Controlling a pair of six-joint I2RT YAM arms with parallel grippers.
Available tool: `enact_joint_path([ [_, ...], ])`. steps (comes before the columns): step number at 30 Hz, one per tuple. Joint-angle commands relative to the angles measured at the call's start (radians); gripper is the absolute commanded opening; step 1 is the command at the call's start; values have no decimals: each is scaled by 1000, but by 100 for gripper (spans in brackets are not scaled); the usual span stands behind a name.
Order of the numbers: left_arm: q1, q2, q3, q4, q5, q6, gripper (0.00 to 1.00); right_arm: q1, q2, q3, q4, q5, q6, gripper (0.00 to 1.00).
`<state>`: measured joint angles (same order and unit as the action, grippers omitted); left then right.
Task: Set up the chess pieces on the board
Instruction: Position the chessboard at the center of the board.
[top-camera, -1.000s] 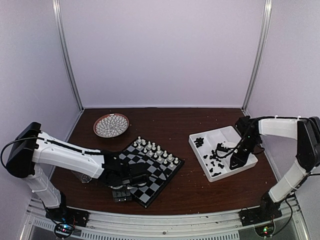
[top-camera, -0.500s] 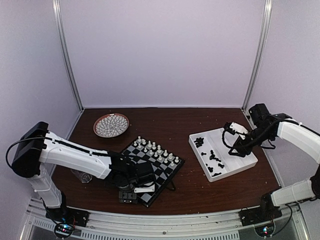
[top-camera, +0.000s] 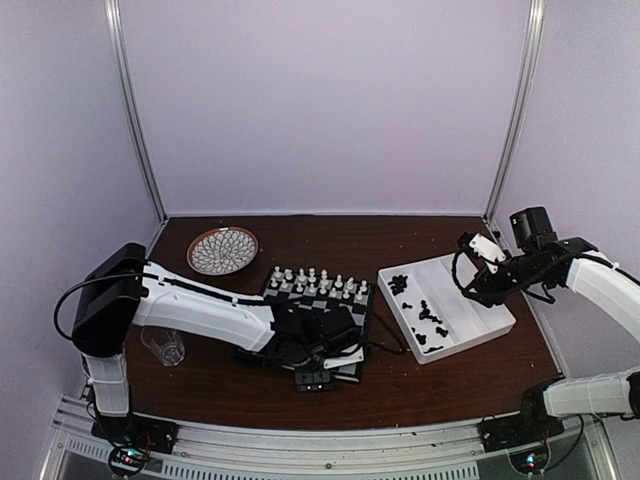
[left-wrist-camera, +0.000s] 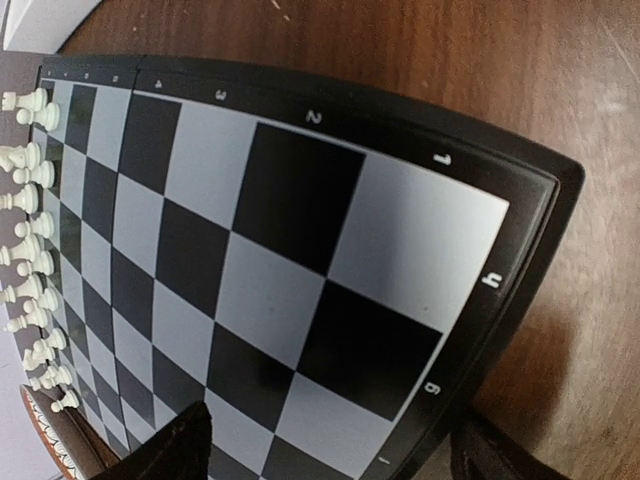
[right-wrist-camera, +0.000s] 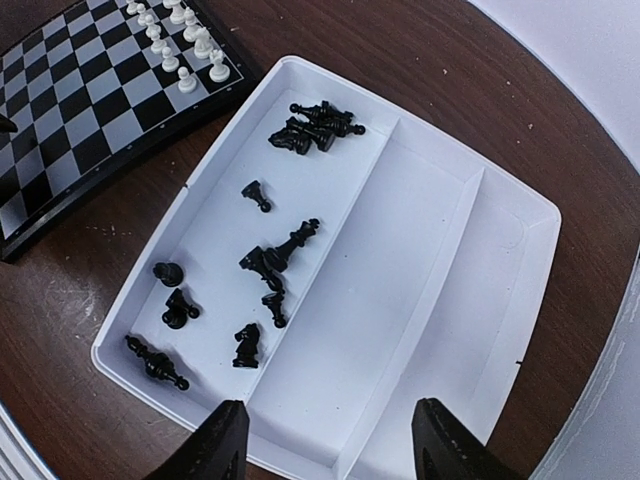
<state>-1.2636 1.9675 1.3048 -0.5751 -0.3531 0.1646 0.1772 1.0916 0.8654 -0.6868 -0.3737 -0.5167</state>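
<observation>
**Hovering spread over the tray while the black men are waiting**

The right pincer (right-wrist-camera: 330, 440) is hanging above the near wall of the white tray (right-wrist-camera: 430, 260) with its jaws spread and nothing between them. The left pincer (left-wrist-camera: 335, 450) is also standing wide, straddling a corner of the chessboard (left-wrist-camera: 300, 250). Whether its fingers are touching the rim I cannot tell.

The black chessmen (right-wrist-camera: 310, 125) are all lying in the widest compartment, the one nearest the board. A small heap is sitting at its far end and single men are scattering toward the near end, most of them on their sides. The tray's other two compartments are showing nothing. The white chessmen (right-wrist-camera: 180, 50) are standing upright in two rows along the far side of the board, leaving the near rows bare.

These men are looking tiny, light, hard and smooth, so they are likely to skid or roll under a careless pinch. A loner away from the heap is probably offering the cleanest grasp, taken across its narrow waist with the jaws closing square to its length. Tipped men are probably needing righting when set down.

Further out on the table (top-camera: 340, 240), a patterned plate (top-camera: 222, 250) is sitting with nothing visible in it. A clear glass (top-camera: 165, 345) is standing by the left arm, contents not discernible.
</observation>
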Motion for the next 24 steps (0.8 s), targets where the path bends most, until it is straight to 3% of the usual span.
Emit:
enact_joint_path([
  [1,-2,66,25,122,-9,-72,83,-7,-12,-9,32,36,12,59],
  [7,12,70,90,102,22,-161,83,-6,10,-6,31,19,12,59],
  [11,11,-34,54,21,154,-176,83,-5,18,-13,31,11,2,59],
  [14,22,-128,13,-11,158,-232,86,-5,30,-9,33,10,0,59],
  [20,207,-159,78,-166,103,-540,85,13,33,11,1,-36,-32,58],
  [24,325,-180,68,-172,124,-655,86,176,82,66,-74,5,-132,53],
])
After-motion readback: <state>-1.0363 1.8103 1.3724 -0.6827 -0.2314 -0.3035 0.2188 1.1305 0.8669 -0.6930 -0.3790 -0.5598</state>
